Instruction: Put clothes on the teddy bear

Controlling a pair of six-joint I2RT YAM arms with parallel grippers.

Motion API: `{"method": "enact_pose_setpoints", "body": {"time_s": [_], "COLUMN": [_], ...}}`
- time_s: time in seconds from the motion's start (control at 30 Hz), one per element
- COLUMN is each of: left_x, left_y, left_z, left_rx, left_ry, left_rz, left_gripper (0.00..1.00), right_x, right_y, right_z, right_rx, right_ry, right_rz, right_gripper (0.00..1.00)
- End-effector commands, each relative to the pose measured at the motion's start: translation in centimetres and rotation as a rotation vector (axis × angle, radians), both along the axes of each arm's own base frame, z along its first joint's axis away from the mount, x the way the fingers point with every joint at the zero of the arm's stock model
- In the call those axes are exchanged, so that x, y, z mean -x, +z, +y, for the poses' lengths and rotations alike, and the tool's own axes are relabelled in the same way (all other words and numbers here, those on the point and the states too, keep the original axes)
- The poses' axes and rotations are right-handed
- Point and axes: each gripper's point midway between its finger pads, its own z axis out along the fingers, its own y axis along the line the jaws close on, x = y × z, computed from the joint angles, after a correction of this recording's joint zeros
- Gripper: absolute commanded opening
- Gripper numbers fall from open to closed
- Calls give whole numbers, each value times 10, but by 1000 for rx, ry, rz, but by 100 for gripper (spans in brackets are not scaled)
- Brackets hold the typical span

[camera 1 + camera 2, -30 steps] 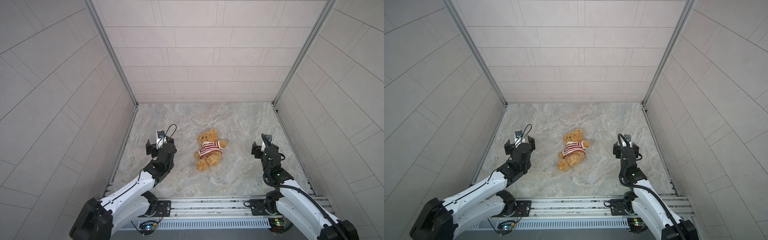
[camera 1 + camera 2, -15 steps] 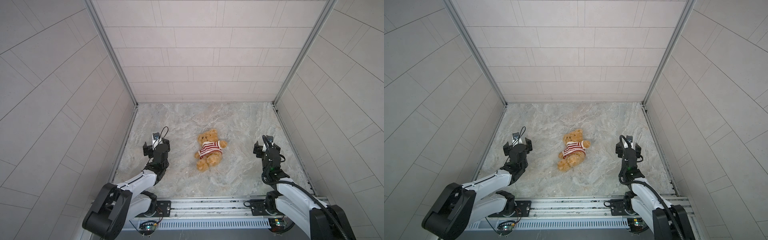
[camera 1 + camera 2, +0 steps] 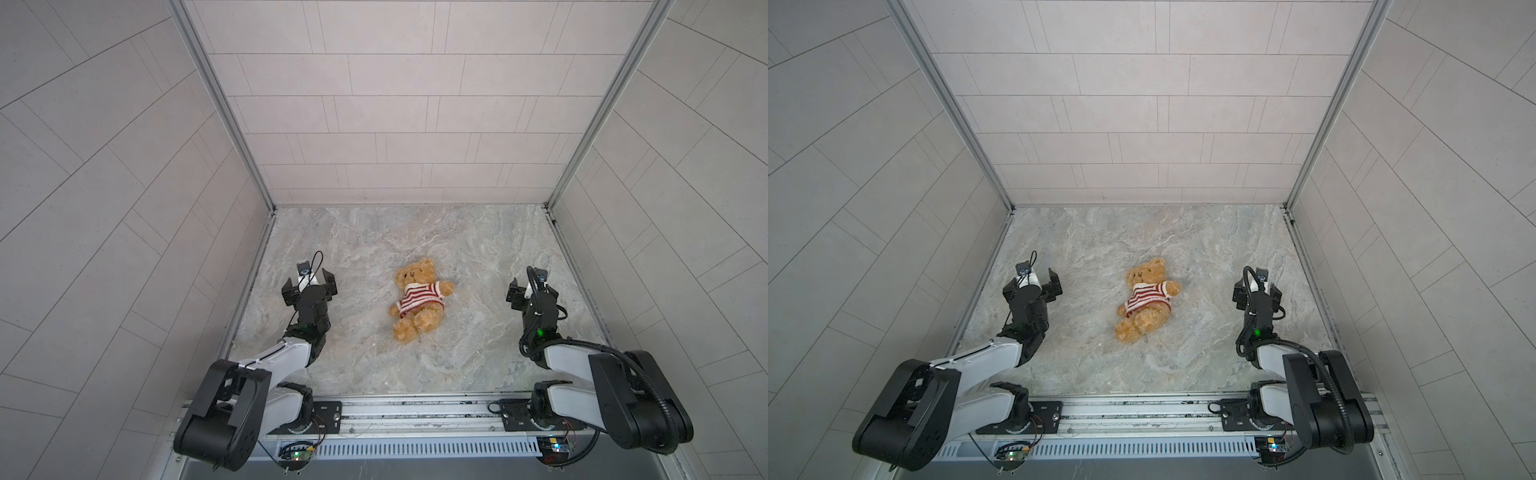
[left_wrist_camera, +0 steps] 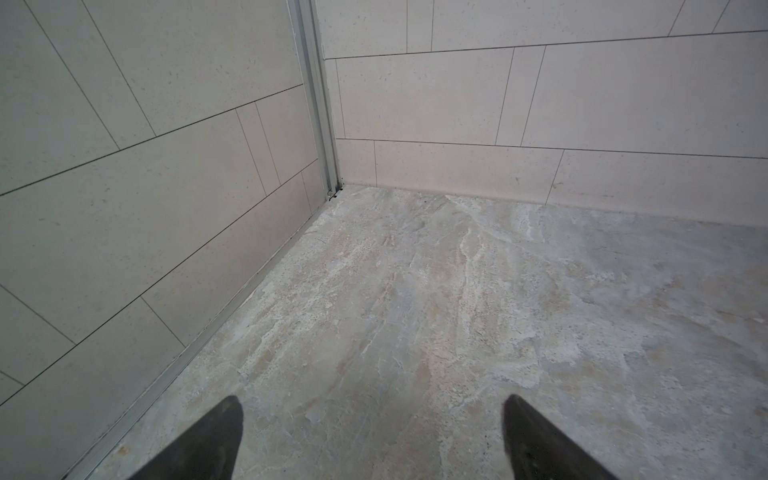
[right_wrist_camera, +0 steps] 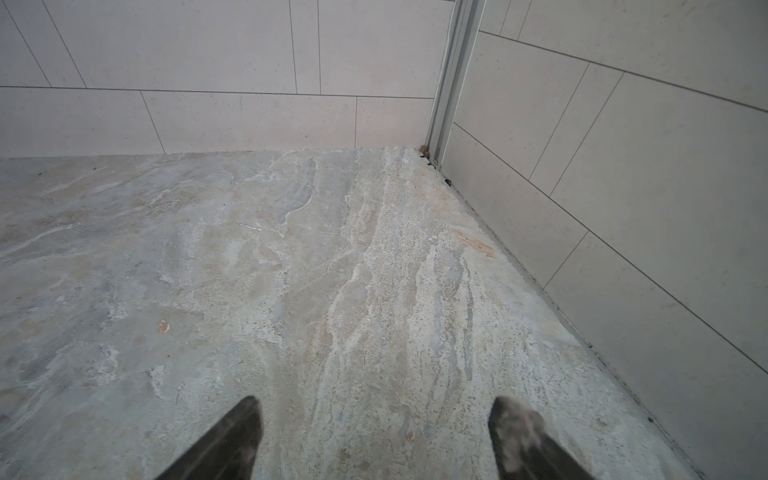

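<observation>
The golden-brown teddy bear (image 3: 417, 299) (image 3: 1147, 299) lies on its back in the middle of the marble floor in both top views, wearing a red-and-white striped sweater (image 3: 419, 296) (image 3: 1148, 296) over its chest. My left gripper (image 3: 309, 285) (image 3: 1035, 286) hovers open well to the bear's left, near the left wall. To the bear's right, apart from it, my right gripper (image 3: 530, 291) (image 3: 1255, 290) stands open. Both wrist views show only bare floor between the spread fingertips (image 4: 226, 419) (image 5: 245, 419); the bear is out of those views.
Tiled walls close in the floor (image 3: 415, 232) on the left, back and right. A metal rail (image 3: 415, 415) carrying both arm bases runs along the front edge. Corner posts (image 4: 320, 104) (image 5: 451, 83) show in the wrist views.
Both arms have lowered at the elbows, with the grippers still at about the same spots beside the bear. The bear has not moved. Both grippers stay open.
</observation>
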Motion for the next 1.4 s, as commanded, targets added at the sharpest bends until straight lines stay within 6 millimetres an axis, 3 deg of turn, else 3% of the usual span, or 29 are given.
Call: {"method": "enact_pose_setpoints", "body": {"time_s": [0.0,0.27,0.43,0.53,0.6,0.63,0.87,1.13,1.23,1.37], "left_x": [-5,-20,-32,-37,-38,-39,-39,-39,-39,-39], "left_y": [9,7,-4,-12,-16,-15,-16,-16,-16,-16], "left_z": [2,3,-2,6,6,6,8,8,8,8], "left_rx": [-12,-47,-57,-39,-25,-23,-13,-13,-12,-12], "left_ry": [-5,-2,-28,-3,-15,-16,-19,-21,-21,-20], "left_rz": [-44,-35,-3,-13,18,5,14,11,12,13], "left_gripper": [100,100,100,100,100,100,100,100,100,100], "right_x": [-11,-26,-38,-39,-41,-41,-56,-58,-67,-67], "right_y": [19,0,-10,-13,-13,-13,-19,-19,-22,-22], "right_z": [3,-4,3,3,2,3,12,15,33,36], "right_rx": [-13,-28,-22,-22,-16,-13,22,40,53,49], "right_ry": [23,-16,29,24,24,26,59,64,174,187], "right_rz": [-94,-85,-60,-30,-33,-29,60,71,110,108], "right_gripper": [88,88,87,87,88,99,100,100,100,99]}}
